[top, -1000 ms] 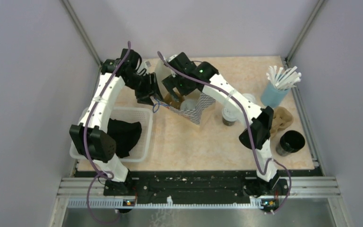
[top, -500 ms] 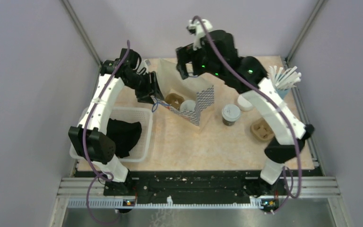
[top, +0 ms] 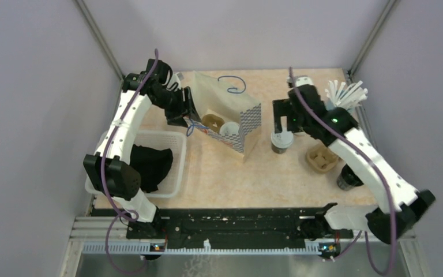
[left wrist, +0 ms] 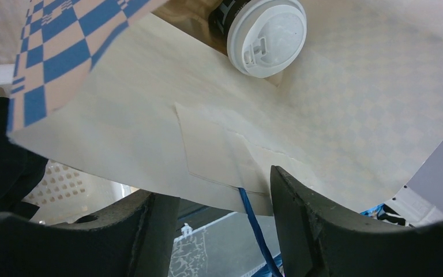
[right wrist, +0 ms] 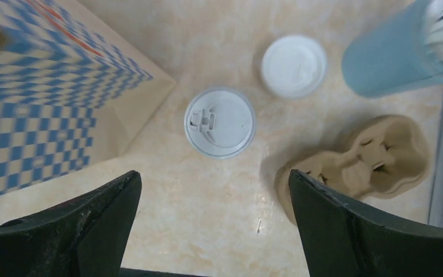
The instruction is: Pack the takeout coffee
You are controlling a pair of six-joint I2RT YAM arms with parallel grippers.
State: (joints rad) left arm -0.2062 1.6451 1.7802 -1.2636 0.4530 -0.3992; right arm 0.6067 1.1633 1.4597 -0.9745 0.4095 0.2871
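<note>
Dark-sided cup (right wrist: 220, 122), pale round lid; its twin (left wrist: 268, 36) inside paper bag (left wrist: 334, 115)

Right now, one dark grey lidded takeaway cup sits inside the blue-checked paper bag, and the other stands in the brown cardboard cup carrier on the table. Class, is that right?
No. The other lidded cup stands on the bare table beside the brown cardboard cup carrier, not in it; the right wrist view shows this. The first cup is inside the blue-checked paper bag.
</note>
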